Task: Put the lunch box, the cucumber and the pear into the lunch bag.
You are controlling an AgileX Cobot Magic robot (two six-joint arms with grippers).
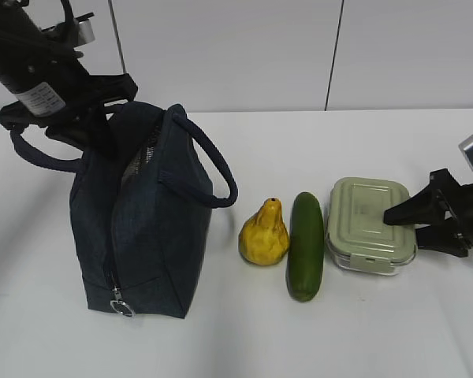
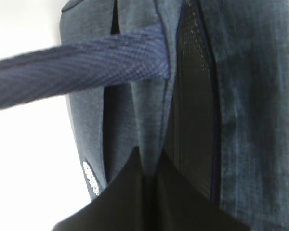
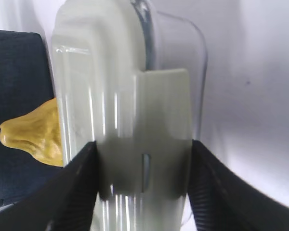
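Right gripper (image 1: 402, 222): jaws spread wide at the lunch box's (image 1: 370, 224) right end, one finger on each side of the pale green lid clip in the right wrist view, contact not discernible. Cucumber (image 1: 306, 246): lying just left of the box, pear (image 1: 264, 235) just beside it; the right wrist view shows only the pear's neck and much of its body past the box, against dark fabric. Lunch bag (image 1: 146, 228): standing upright farther left on the white table (image 1: 315, 331), ring pull low. Left gripper (image 2: 147, 185): fingers pinched together on the bag's upper fabric; a small white label there is unreadable.
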